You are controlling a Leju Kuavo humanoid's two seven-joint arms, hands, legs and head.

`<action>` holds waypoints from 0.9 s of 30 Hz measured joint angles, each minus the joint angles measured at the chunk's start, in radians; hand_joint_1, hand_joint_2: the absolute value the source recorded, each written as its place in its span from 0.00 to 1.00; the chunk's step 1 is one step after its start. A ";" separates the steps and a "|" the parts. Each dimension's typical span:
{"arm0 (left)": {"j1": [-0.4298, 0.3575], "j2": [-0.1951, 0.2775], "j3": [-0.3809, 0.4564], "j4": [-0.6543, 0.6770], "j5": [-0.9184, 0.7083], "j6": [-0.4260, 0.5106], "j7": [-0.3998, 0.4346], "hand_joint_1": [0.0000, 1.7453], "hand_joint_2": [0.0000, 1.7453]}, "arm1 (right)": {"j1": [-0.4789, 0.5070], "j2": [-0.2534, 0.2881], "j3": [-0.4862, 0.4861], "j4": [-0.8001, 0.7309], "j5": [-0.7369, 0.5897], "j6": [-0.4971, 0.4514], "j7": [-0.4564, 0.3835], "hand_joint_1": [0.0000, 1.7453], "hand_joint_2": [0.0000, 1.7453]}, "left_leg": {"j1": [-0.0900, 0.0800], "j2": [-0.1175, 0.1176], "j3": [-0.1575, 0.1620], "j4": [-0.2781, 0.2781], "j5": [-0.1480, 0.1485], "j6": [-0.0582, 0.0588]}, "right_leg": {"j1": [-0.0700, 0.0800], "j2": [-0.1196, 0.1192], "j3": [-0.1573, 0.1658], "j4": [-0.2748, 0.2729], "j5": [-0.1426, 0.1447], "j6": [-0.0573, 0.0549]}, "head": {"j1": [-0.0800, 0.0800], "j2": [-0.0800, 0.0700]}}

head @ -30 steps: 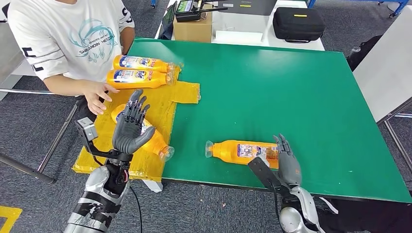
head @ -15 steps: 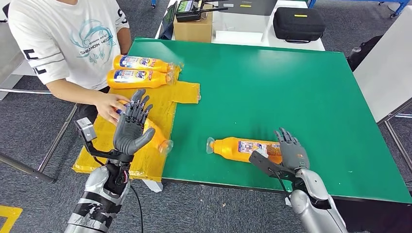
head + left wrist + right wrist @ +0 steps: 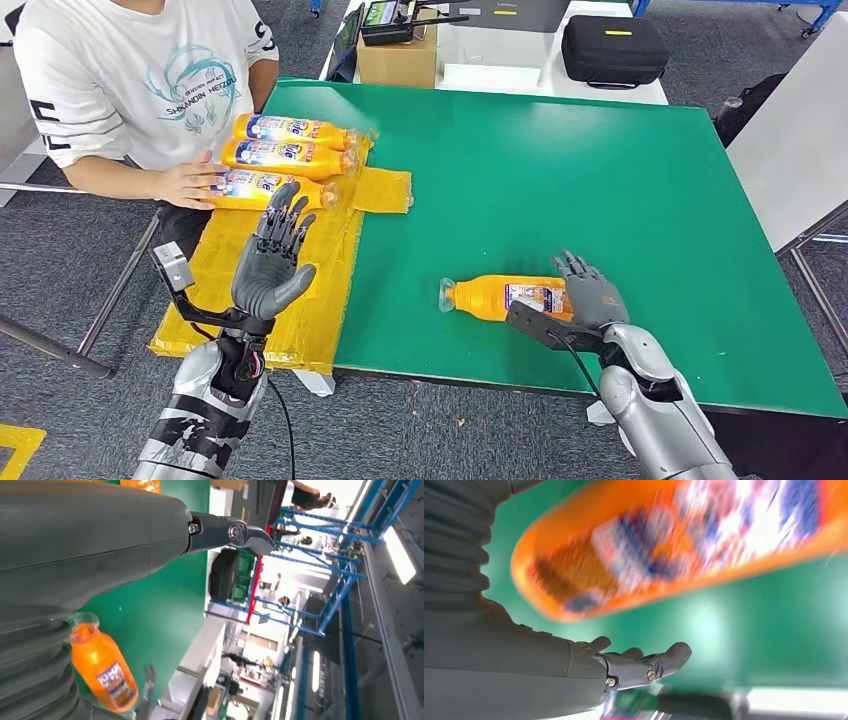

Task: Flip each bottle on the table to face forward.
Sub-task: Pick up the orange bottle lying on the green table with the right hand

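A green table [image 3: 560, 170] stands in a workshop, with a yellow mat [image 3: 330, 240] over its left end, a cardboard box [image 3: 396, 55] and a black case [image 3: 613, 48] on the white bench behind. A second ago a bottle lay on the mat just in front of the left hand [image 3: 270, 262]; a person's hand [image 3: 190, 183] has since carried it back, and it now lies as the third bottle [image 3: 262, 187] in a row with two others [image 3: 290, 142] at the mat's far edge, labels up. The left hand has stayed raised over the mat, fingers spread, holding nothing. The remaining bottle [image 3: 505, 297] lies on its side on the green near the front edge, cap to the left, label showing; it has slid slightly toward the right and away from the edge. The right hand [image 3: 590, 290] has come forward and now sits at the bottle's base end with fingers loosely apart, touching or just beside it; no grip is evident. The right wrist view is blurred, suggesting the bottle or the hand is in motion. Judgement: three bottles appear dealt with, and this last one is the step in hand, with a grasp not yet made.
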 joint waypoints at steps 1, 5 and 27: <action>-0.002 0.000 0.000 0.002 0.005 -0.008 0.000 0.00 1.00 | -0.010 -0.008 0.008 0.009 -0.043 0.046 -0.017 0.00 1.00 | 0.000 0.000 0.000 0.000 0.000 0.000 | 0.000 0.000 0.000 0.000 0.000 0.000 | 0.000 0.000; -0.024 0.002 0.000 0.026 0.015 -0.036 -0.007 0.00 1.00 | -0.083 -0.063 0.066 0.065 -0.192 0.219 -0.081 0.00 1.00 | 0.000 0.000 0.000 0.000 0.000 0.000 | 0.000 0.000 0.000 0.000 0.000 0.000 | 0.000 0.000; -0.111 0.002 -0.017 0.148 0.053 -0.044 -0.030 0.00 1.00 | -0.358 -0.218 0.454 0.278 -0.357 0.373 -0.198 1.00 1.00 | -0.001 0.000 0.002 0.000 0.000 0.000 | -0.001 -0.001 0.002 0.000 0.000 0.000 | 0.000 0.000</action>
